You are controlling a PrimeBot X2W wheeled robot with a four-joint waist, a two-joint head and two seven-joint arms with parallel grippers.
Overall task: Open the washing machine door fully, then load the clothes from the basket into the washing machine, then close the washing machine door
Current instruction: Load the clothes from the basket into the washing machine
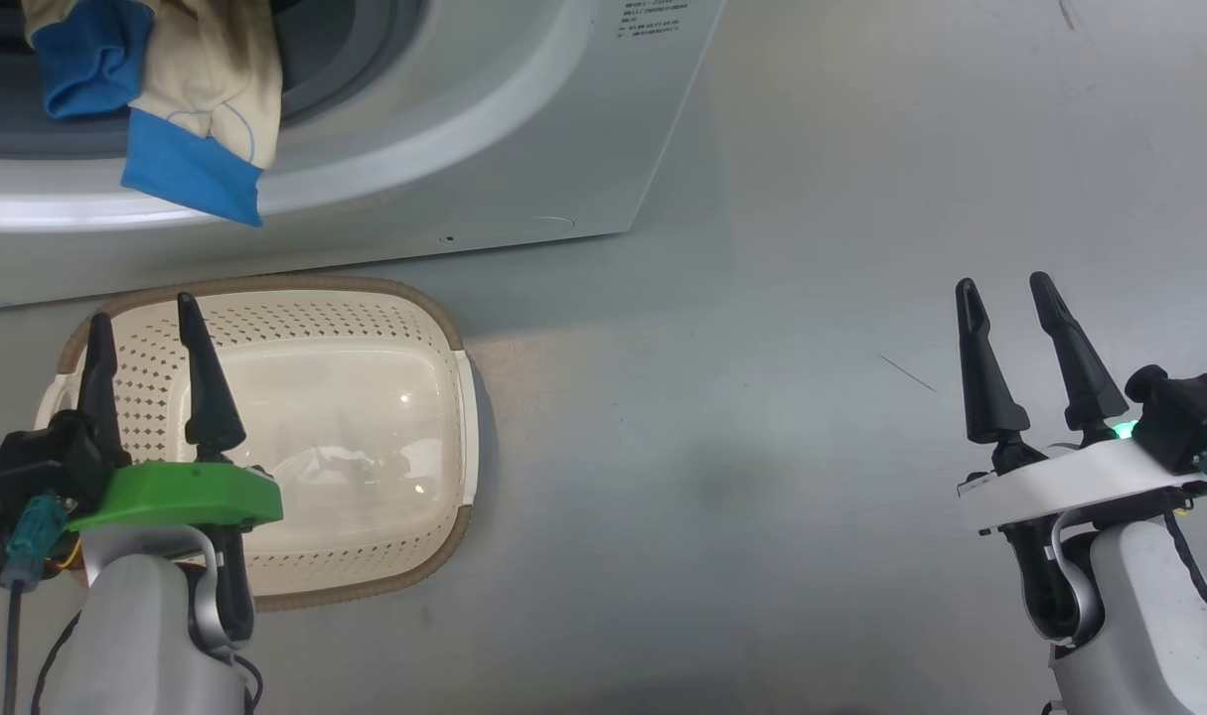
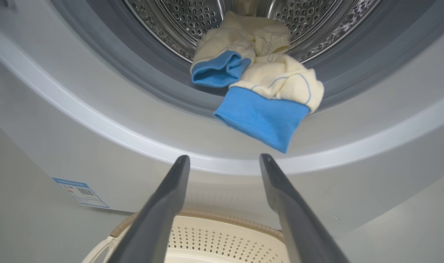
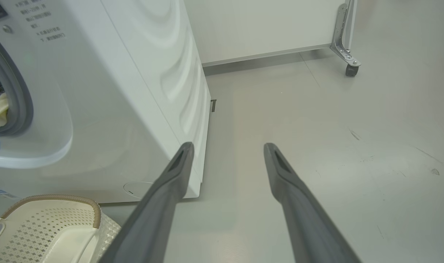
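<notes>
A pale grey floor [image 1: 762, 447], scuffed here and there, spreads before the washing machine [image 1: 524, 149], whose white front fills the head view from 10 to 12 o'clock. The clothes [image 2: 265, 87], cream-yellow with blue cuffs and thin blue line prints, lie in the mouth of the steel perforated drum [image 2: 192, 22]. They are draped across the grey rubber seal [image 2: 134, 69], and one blue cuff hangs out over the white front ring. A small blue label sticker [image 2: 81, 191] sits on the machine's front at 8 o'clock in the left wrist view.

The basket [image 1: 365, 397], cream with perforated sides and a brown rim, stands on the floor just in front of the machine, at 8 o'clock in the head view. Its glossy bottom catches the light.

The left claw [image 1: 142, 308] hangs over the basket's left end with its two dark fingers spread wide and gripping nothing. From its wrist view the fingers point toward the dangling cuff at 12 o'clock, short of touching it. The right claw [image 1: 1002, 280], at 4 o'clock in the head view, is also wide and holds nothing. It hovers above bare floor, well apart from basket and machine. In the right wrist view, a castor [image 3: 351, 69] on a metal bracket stands at 1 o'clock, below a white panel.
</notes>
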